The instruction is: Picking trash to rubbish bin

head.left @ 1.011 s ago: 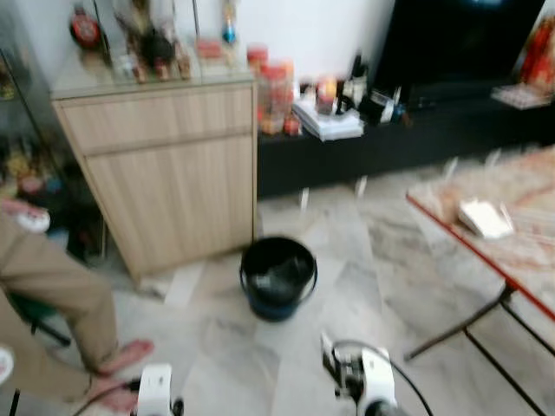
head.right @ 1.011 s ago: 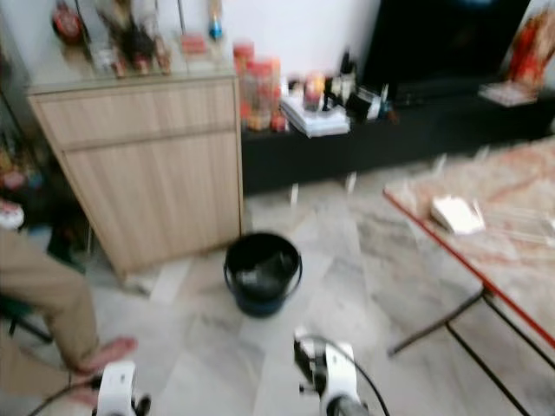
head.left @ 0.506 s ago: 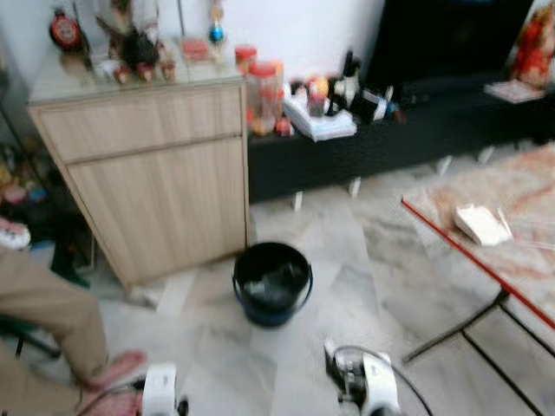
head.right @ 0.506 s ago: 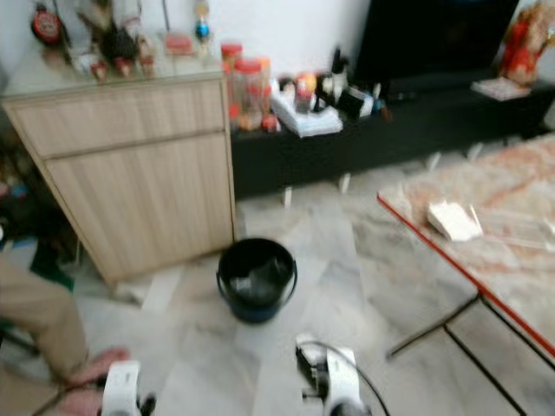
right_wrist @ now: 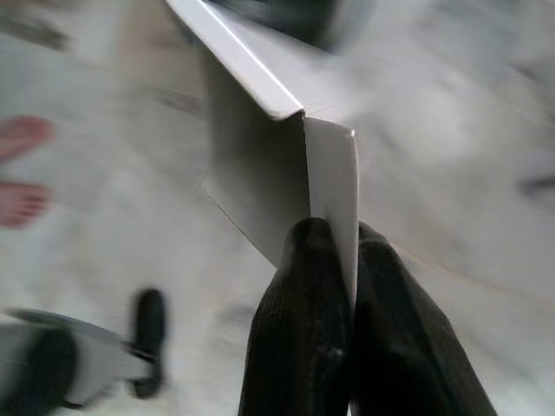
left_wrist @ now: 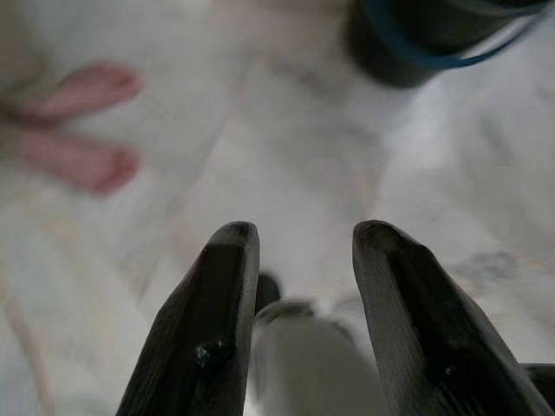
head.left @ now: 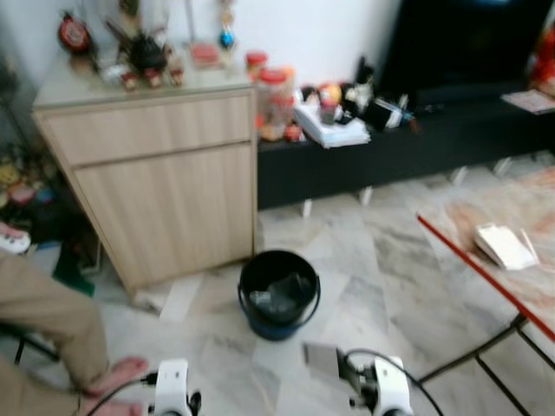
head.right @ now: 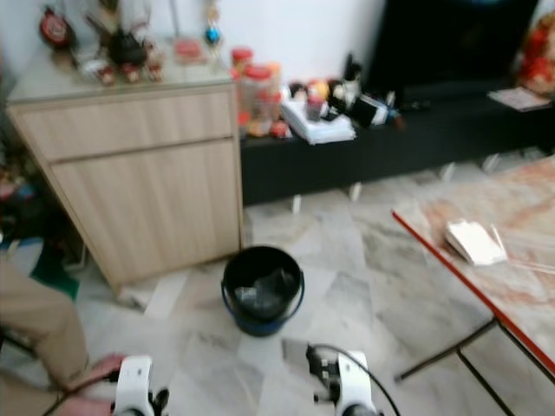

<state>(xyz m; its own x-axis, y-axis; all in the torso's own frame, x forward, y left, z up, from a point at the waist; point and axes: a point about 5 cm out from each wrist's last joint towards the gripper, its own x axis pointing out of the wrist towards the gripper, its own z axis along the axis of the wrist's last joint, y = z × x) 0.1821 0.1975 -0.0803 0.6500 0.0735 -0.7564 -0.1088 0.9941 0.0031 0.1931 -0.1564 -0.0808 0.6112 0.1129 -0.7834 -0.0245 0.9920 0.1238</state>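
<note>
A black rubbish bin (head.left: 278,295) with a blue rim stands on the marble floor in front of me, with some trash inside. My right gripper (right_wrist: 338,230) is shut on a folded piece of grey-white cardboard (right_wrist: 260,165). In the left eye view that cardboard (head.left: 321,360) hangs low, just short of the bin and in front of my right arm (head.left: 388,397). My left gripper (left_wrist: 303,238) is open and holds nothing. It hangs over bare floor with the bin (left_wrist: 434,35) further ahead.
A person in beige trousers sits at the left, bare feet (head.left: 117,378) on the floor near my left arm. A wooden cabinet (head.left: 165,191) and a black TV console (head.left: 408,139) stand behind the bin. A red-edged table (head.left: 512,269) with a white packet (head.left: 503,247) is at the right.
The camera has shifted a little. The grey cardboard now shows in front of my right arm, closer to the bin. The bin stays in place.
</note>
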